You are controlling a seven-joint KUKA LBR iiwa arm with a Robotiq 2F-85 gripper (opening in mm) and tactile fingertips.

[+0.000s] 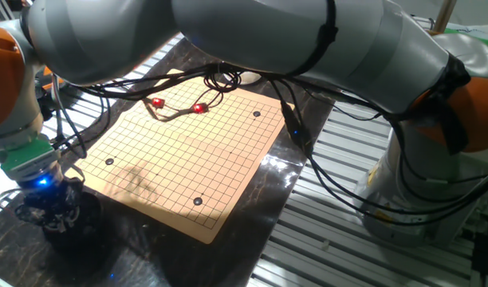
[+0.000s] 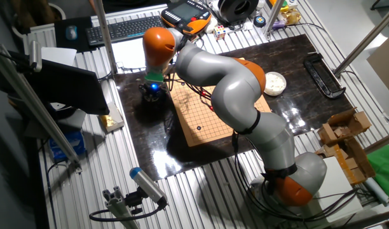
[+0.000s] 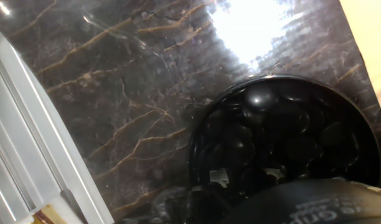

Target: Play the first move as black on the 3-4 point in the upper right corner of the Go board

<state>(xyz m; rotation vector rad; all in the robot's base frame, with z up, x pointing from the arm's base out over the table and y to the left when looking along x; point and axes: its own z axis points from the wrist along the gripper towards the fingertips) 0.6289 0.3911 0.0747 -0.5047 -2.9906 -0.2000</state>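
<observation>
A black bowl (image 3: 194, 144) full of glossy black stones (image 3: 263, 99) stands on the dark marble slab, left of the wooden Go board (image 1: 188, 151). My gripper (image 1: 47, 210) hangs right over this bowl, fingers down at the stones; it also shows in the other fixed view (image 2: 153, 91). In the hand view only a dark blurred part of the hand shows at the bottom edge (image 3: 315, 202), so I cannot tell how the fingers stand. The board's far right corner (image 1: 264, 102) has bare grid lines and one dark dot (image 1: 257, 113).
Black cables with two red connectors (image 1: 199, 108) lie across the board's far edge. The arm's grey links pass over the board. A white bowl (image 2: 274, 83) stands beyond the board. The slab (image 3: 116, 93) ends at a ribbed aluminium table (image 1: 348, 159).
</observation>
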